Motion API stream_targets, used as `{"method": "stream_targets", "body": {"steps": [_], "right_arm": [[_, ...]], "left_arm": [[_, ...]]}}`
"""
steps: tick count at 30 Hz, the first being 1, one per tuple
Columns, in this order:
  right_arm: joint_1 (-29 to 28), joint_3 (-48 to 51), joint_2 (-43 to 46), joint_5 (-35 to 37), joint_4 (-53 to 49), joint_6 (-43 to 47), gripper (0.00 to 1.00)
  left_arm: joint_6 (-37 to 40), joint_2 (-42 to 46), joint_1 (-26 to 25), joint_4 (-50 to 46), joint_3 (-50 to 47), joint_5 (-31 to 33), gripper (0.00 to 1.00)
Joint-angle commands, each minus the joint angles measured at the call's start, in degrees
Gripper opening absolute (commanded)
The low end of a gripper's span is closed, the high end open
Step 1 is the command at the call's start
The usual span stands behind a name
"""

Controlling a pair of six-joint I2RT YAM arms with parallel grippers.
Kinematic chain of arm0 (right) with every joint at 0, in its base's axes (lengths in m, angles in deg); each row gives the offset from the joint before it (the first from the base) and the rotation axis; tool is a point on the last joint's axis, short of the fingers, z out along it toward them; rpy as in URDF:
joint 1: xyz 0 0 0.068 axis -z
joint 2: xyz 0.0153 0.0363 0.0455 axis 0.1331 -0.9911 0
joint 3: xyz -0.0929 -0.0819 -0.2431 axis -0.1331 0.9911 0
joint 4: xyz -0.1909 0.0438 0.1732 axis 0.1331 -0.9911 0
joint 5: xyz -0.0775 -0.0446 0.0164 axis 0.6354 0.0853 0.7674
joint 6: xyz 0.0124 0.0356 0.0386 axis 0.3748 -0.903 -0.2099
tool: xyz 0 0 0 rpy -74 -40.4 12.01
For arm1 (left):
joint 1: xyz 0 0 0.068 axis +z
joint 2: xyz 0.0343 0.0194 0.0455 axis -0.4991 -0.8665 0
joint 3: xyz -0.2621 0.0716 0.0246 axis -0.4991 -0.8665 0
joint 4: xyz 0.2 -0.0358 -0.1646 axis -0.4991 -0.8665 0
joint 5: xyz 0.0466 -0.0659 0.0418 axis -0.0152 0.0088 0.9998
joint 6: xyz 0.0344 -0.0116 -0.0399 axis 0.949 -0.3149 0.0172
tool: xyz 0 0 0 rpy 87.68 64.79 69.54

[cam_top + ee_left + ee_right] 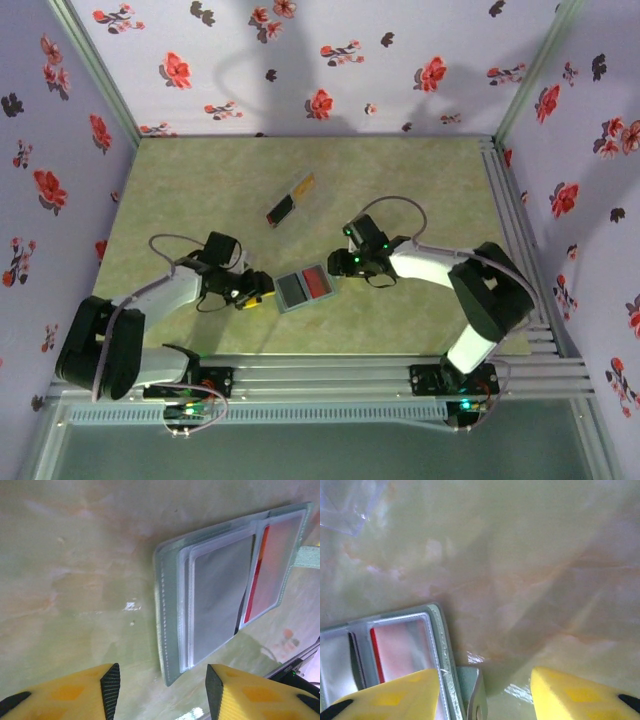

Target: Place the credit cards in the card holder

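Jaws of the left gripper (pixel 162 680) stand apart with nothing held between them, the yellow fingers (pixel 75 692) low over the pale green table (pixel 420 190). Just ahead of that gap lies the card holder (pixel 220 590), spread open and flat. Its near corner reaches almost to the opening, closer to the finger on the right of the wrist view. Clear sleeves cover the holder's inside. The half nearer these jaws looks grey, and the half farther from them has a red card (pixel 272 565) tucked behind the plastic.

Jaws of the right gripper (pixel 485 685) are also spread wide and clamp nothing. From its wrist view, the holder's red-card half sits at and partly under the finger on the left. Whether that finger touches the holder cannot be told. A small strap tab (pixel 472 695) sticks out from the holder's edge into the gap, close to that same finger, with bare table across the rest of the opening.

Seen from above, the holder lies between the two grippers, with both sets of fingertips right at its short edges. The other cards (pixel 291 199), showing yellow, red and dark, lie in a slanted row well beyond both sets of jaws toward the far side of the table
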Motion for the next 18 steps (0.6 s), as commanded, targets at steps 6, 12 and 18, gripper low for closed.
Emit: {"method": "stream_targets", "body": {"steps": [6,12,18], "right_arm": [[-0.2,-2.3,-2.4,-8.7,3.6,3.3,0.11],[-2.4,-0.2,-1.7,-11.6,4.6,2.2,0.08],[-4.6,2.2,-0.9,-11.6,7.2,-0.2,0.09]], "left_arm": [[1.8,-4.7,-0.5,2.3,3.4,-0.2,0.54],[2.9,-8.3,-0.8,5.0,4.3,0.6,0.53],[0.9,-4.4,-1.8,7.2,4.4,-3.1,0.50]]}}
